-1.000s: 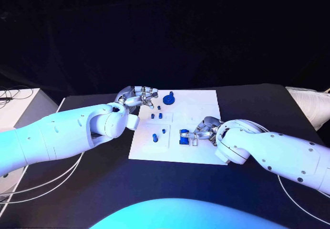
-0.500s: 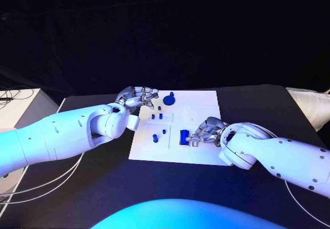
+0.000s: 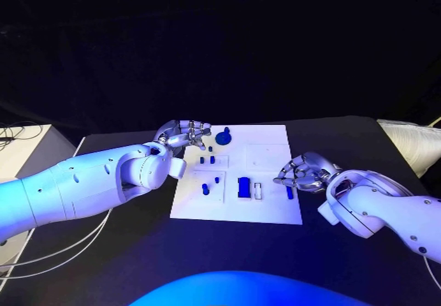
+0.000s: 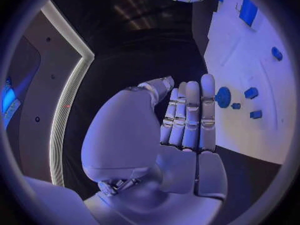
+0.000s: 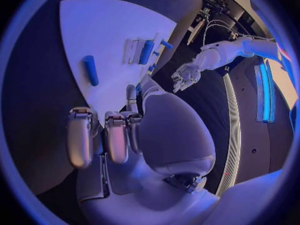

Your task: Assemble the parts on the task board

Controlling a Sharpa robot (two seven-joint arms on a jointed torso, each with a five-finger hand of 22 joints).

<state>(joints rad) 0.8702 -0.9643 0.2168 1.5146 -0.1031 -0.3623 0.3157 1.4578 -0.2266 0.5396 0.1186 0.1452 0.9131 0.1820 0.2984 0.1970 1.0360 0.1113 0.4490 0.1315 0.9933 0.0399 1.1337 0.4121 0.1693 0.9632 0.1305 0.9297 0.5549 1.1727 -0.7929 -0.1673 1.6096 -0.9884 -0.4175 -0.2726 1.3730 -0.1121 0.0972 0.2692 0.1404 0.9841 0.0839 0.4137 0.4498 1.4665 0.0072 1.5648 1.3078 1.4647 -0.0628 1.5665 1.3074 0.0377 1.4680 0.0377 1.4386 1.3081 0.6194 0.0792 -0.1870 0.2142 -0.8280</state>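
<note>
The white task board [image 3: 266, 210] lies mid-counter [image 3: 110, 255] carrying blue parts: a round disc [image 3: 224, 136], small pegs [image 3: 206, 189], a block [image 3: 243, 186] and a cylinder [image 3: 289, 192]. Left hand [image 3: 185, 134] and right hand [image 3: 305, 172] hover with fingers curled, holding nothing.

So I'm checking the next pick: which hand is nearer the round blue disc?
Left. The left hand sits right beside the round blue disc at the board's far edge; the right hand hovers off the board's opposite near side.

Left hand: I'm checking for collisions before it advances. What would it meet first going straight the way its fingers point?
Probably the round blue part just beyond the left hand's fingertips, on the task board; depth is unclear.
</note>
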